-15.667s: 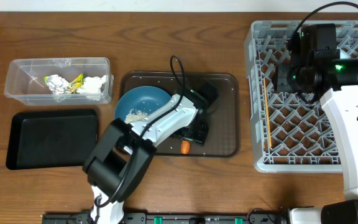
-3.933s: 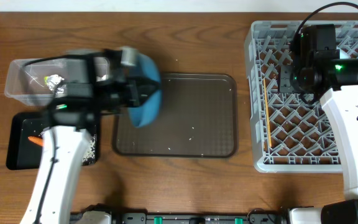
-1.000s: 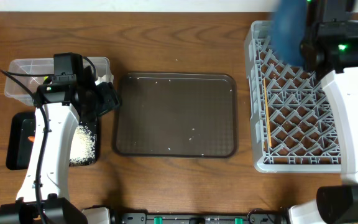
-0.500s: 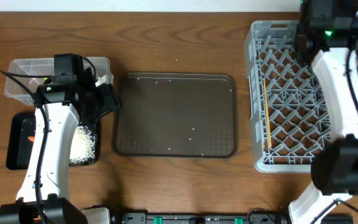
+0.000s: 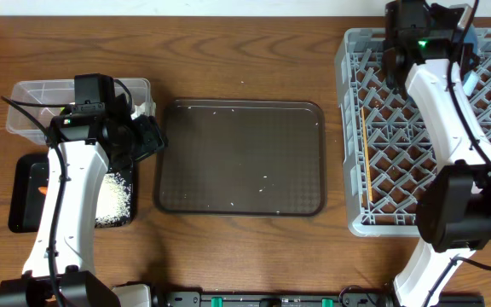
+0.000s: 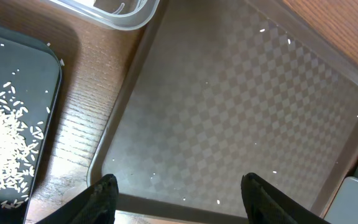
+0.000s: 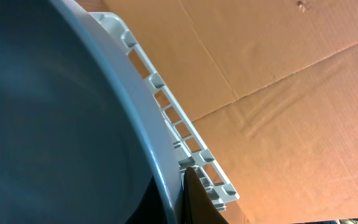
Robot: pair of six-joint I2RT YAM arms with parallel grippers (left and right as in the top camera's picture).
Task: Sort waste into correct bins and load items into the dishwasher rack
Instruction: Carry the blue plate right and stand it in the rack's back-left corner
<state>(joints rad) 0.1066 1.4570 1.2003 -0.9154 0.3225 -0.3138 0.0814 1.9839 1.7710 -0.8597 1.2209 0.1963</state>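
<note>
Blue bowl [image 7: 48, 124] looks pinched by its rim in the closed right gripper [image 7: 180, 200] at the rack's [image 5: 352, 196] far edge, not yet set down. Chopsticks [image 5: 366, 153] are racked. Rice [image 5: 113, 198] and carrot [image 5: 43, 189] are in the black tray [image 5: 28, 217]. Left gripper [image 6: 182, 198] hangs open and empty over the brown tray [image 5: 237, 153]. Cup is in the rack; other bowls are not in view.

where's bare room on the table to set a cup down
The serving tray is bare between clear tub and rack, only stray grains. The table is bare along its near edge. Crowded: black tray, with rice and carrot.
</note>
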